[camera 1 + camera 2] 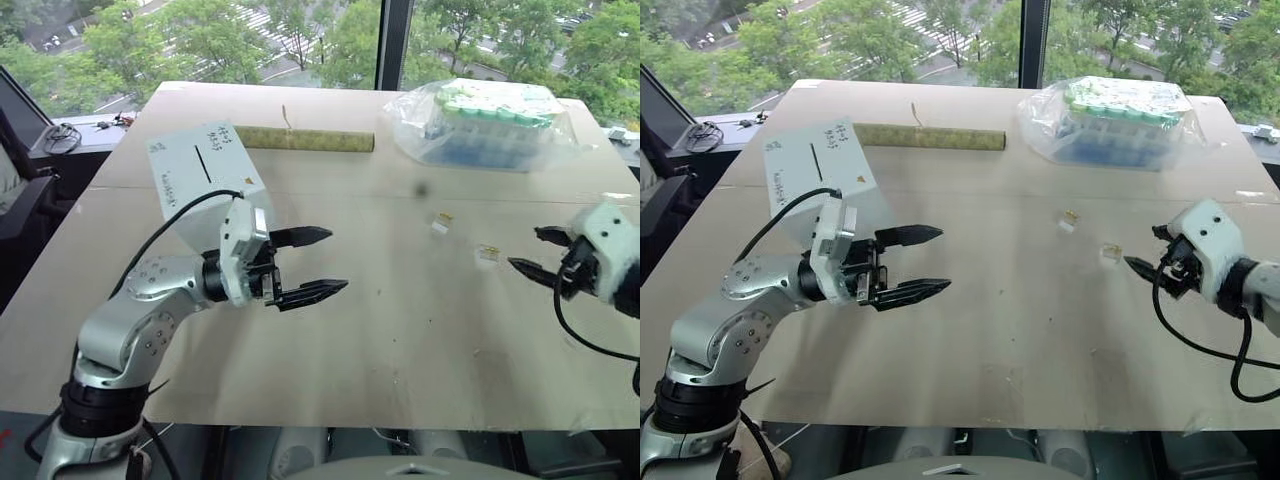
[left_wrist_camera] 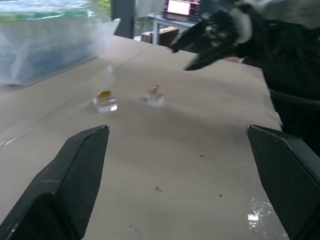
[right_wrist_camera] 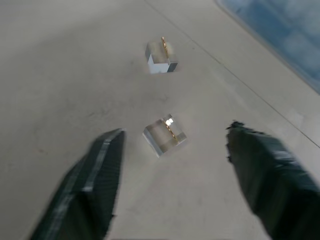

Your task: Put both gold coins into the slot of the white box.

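Note:
The white box (image 1: 205, 190) stands at the table's left with handwriting on its top, and the thin black slot (image 1: 203, 163) runs across that face. Just right of the box hovers my left gripper (image 1: 335, 262), open and empty, pointing rightward. Two gold coins (image 1: 441, 217) (image 1: 487, 250) each stand on edge in a small clear block at the table's right middle. My right gripper (image 1: 524, 248) is open beside the nearer coin (image 3: 170, 128), which lies ahead between its fingers (image 3: 95, 185) without touching them. The farther coin (image 3: 163, 46) sits beyond it.
A clear bag of tubes (image 1: 485, 125) rests at the back right. A long tan cardboard roll (image 1: 305, 140) lies at the back middle, behind the box. The table's front edge (image 1: 350, 425) runs close to my left arm's base.

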